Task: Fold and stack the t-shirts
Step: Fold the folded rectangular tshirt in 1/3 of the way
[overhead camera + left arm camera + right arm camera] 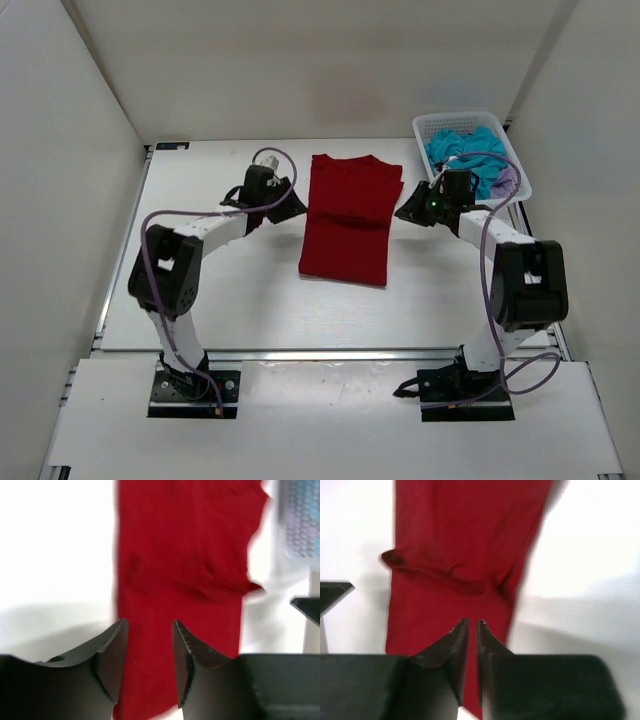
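The red t-shirt (345,215) lies flat in the middle of the table, folded into a long strip with a crease across it. It also shows in the left wrist view (185,555) and the right wrist view (460,525). My left gripper (296,204) hovers at the shirt's left edge; its jaws (150,625) stand open and empty. My right gripper (409,209) hovers at the shirt's right edge; its jaws (472,623) are nearly closed with nothing between them. The teal-blue t-shirt (462,148) and a bit of the lavender t-shirt (506,180) lie crumpled in the basket.
The white lattice basket (430,125) stands at the table's back right corner, just behind my right arm, and shows blurred in the left wrist view (300,520). White walls enclose the table on the left, back and right.
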Motion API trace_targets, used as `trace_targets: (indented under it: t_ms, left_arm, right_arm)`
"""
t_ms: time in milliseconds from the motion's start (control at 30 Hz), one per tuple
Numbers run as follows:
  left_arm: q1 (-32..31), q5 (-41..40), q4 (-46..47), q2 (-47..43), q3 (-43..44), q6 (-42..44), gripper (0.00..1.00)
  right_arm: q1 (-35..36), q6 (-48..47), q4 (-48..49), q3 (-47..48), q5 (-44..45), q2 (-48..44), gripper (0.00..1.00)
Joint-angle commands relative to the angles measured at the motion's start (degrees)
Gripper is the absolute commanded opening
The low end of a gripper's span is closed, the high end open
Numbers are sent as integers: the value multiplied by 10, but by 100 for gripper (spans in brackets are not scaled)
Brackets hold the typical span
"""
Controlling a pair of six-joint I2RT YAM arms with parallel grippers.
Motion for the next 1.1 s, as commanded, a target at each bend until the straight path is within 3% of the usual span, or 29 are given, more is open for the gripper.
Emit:
trace_targets:
  t_ms: [0, 33, 200, 333, 467, 667, 900, 1067]
  left_arm:
    - [-57, -8, 71, -99, -84, -5, 50]
    - [-79, -17, 89, -103, -112, -4, 48]
    - [-105, -20, 93, -43, -147, 4, 42]
    - [-107, 11, 141, -41, -238, -19, 39]
    - [-136, -16, 188, -99, -333, -36, 40]
    - [-160, -28, 219, -198, -425, -70, 41]
    - [-125, -42, 129, -349, -440, -39, 54]
    - [-127, -49, 103, -399, -470, -26, 56]
  right_arm:
    - [38, -13, 29, -40, 27, -83, 7]
    - [57, -17, 31, -58, 35, -94, 0]
    - [141, -32, 29, -110, 46, -98, 0]
    - [158, -25, 30, -134, 72, -97, 0]
    - [178, -30, 28, -196, 92, -76, 0]
    - [191, -28, 37, -277, 76, -126, 0]
    - [185, -33, -19, -238, 54, -221, 3]
    - [185, -13, 30, -293, 13, -254, 3]
